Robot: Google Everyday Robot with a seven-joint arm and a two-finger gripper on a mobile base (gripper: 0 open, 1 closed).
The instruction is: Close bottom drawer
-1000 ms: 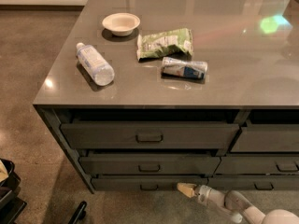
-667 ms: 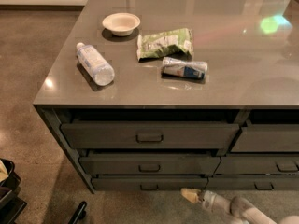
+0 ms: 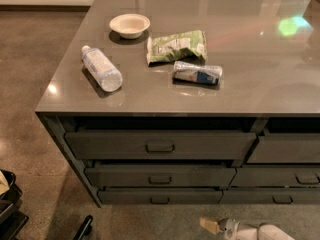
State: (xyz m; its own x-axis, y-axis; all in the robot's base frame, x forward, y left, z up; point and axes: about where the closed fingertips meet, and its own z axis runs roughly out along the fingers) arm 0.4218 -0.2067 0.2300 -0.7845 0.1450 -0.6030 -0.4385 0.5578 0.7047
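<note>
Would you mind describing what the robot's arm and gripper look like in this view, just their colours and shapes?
The gripper sits at the bottom edge of the view, in front of the bottom drawer. Its tip is tan and blocky, joined to a pale grey wrist. Behind it the arm is a smooth, rounded white shell. No cables or markings show.
</note>
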